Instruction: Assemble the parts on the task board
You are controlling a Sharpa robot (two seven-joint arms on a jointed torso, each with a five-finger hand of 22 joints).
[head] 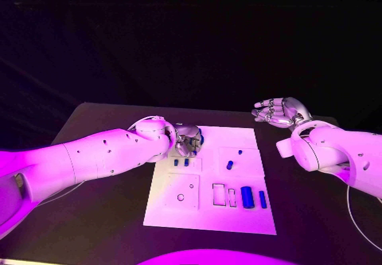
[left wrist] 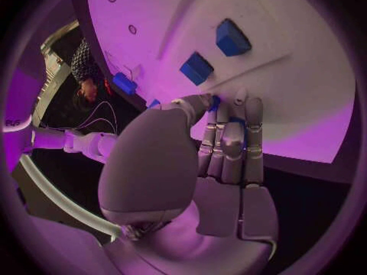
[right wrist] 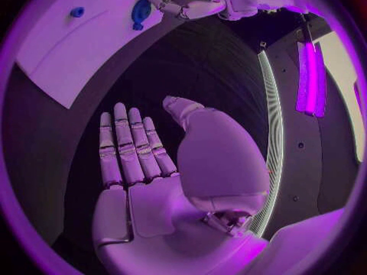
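Two white arms reach over a black table that carries the white task board at its middle. Left hand: set at the board's far left corner, fingers curled inward and pressed close together; in the left wrist view a small blue part shows between thumb and fingertips, so the hand appears to pinch it, though most of the piece is hidden. Right hand: raised beyond the board's far right corner, well apart from it, palm turned inward, fingers spread and holding nothing; the right wrist view shows the same hand flat and extended over bare table.

Parts on the board, head view: two small blue pieces stand side by side just in front of the left hand; a single small blue piece stands tilted near the board's middle right, with a tiny blue piece just beyond it; a thick blue cylinder and a slim blue bar lie parallel near the right edge, beside two empty rectangular slots. A square plate outline with a round hole occupies the near left.
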